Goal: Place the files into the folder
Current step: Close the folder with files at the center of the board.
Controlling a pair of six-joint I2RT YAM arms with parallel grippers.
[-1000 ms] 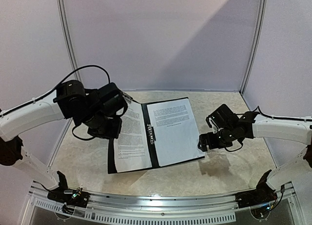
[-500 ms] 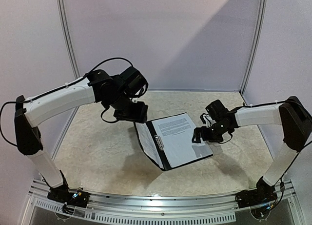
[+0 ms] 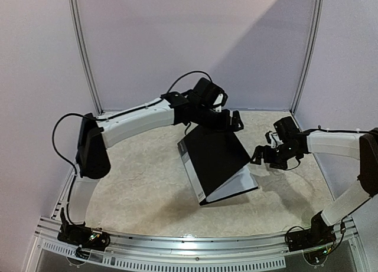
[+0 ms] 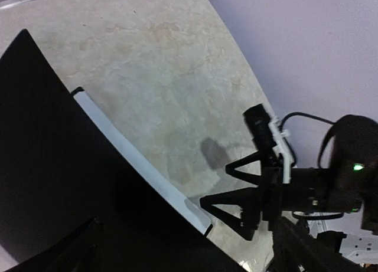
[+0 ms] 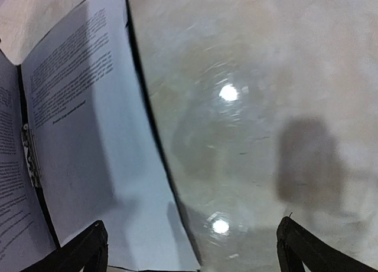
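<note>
Folder point(image 3: 215, 157) sat mid-table point(image 3: 142, 177), its black cover swung over and tilted rather than flat. A white wedge of the files point(image 3: 239, 186) showed under its near-right edge. Left gripper point(image 3: 233, 121) reached right across and hung at the cover's far edge, fingers point(image 4: 74, 251) spread wide, nothing pinched; whether it touched the cover, I couldn't tell. Right gripper point(image 3: 260, 156) hovered just beside the folder's right edge, jaws wide apart too and holding nothing. From the right wrist, 1 printed sheet lay on the folder's right half, with a metal clip point(image 5: 28, 157) at the spine and a 2nd page of text beyond it.
</note>
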